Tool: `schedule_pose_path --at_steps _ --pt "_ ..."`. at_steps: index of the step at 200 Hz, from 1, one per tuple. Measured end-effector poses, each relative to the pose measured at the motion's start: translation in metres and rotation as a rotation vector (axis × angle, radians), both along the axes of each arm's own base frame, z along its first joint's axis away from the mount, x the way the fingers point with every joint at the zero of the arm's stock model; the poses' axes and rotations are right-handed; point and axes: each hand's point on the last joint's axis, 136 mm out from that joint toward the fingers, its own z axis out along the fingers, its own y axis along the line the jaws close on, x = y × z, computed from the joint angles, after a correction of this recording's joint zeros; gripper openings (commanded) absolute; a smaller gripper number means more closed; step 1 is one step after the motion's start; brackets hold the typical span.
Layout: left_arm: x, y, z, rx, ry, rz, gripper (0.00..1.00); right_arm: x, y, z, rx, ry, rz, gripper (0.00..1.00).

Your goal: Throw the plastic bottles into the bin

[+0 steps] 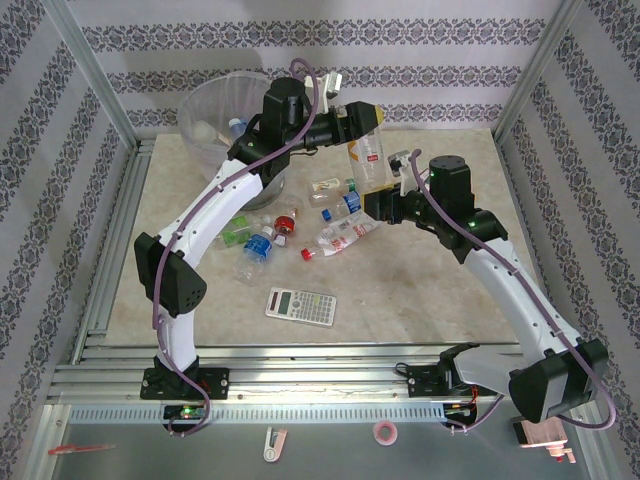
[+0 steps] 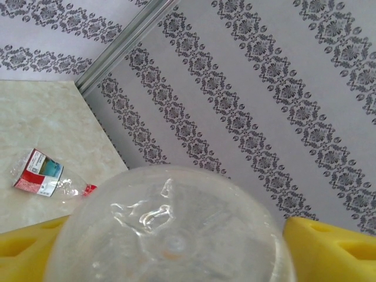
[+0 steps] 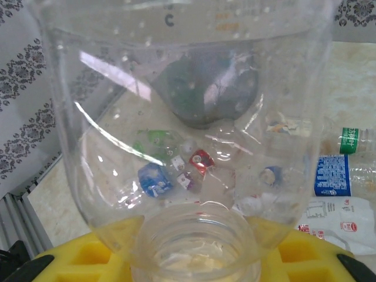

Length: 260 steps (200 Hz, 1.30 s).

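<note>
Gripping a clear bottle (image 1: 367, 155) over the marbled worktop (image 1: 420, 290) between wallpapered walls (image 1: 300, 40) is the right end effector (image 1: 385, 203), while the left end effector (image 1: 366, 118) is showing an unclear hold.

Table (image 1: 420, 290): beige, faintly marbled; walls (image 1: 300, 35): pale lilac-white, crossed by bands of dark grey damask flowers; frame (image 1: 100, 90): silver metal; bin (image 1: 205, 105): grey, translucent; clear bottle (image 1: 368, 160): colourless, with a red and white label; left fingers (image 2: 329, 247) and right fingers (image 3: 94, 255): yellow; loose plastic bottles (image 1: 340, 235): clear, with labels and caps in red, blue and white; green-labelled bottle (image 1: 237, 235): clear; calculator (image 1: 300, 305): pale grey, dark display; arms (image 1: 510, 290): white links, black joints; cable (image 1: 154, 300): purple; tape roll (image 1: 385, 432): pink.
</note>
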Motion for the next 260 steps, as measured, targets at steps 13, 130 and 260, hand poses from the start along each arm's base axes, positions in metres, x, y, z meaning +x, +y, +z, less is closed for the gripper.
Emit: schedule_pose_path --at_steps 13,130,260 --pt "0.0 0.0 -0.002 0.007 0.001 0.0 0.68 0.0 0.0 0.001 0.002 -0.001 0.002 0.21" --pt "-0.004 0.004 -0.01 0.072 0.012 -0.001 0.37 -0.004 -0.002 -0.001 -0.008 -0.013 0.001 0.85" --pt "0.01 0.152 0.103 0.351 -0.324 0.457 0.34 -0.016 -0.019 -0.01 -0.051 -0.058 -0.063 0.98"
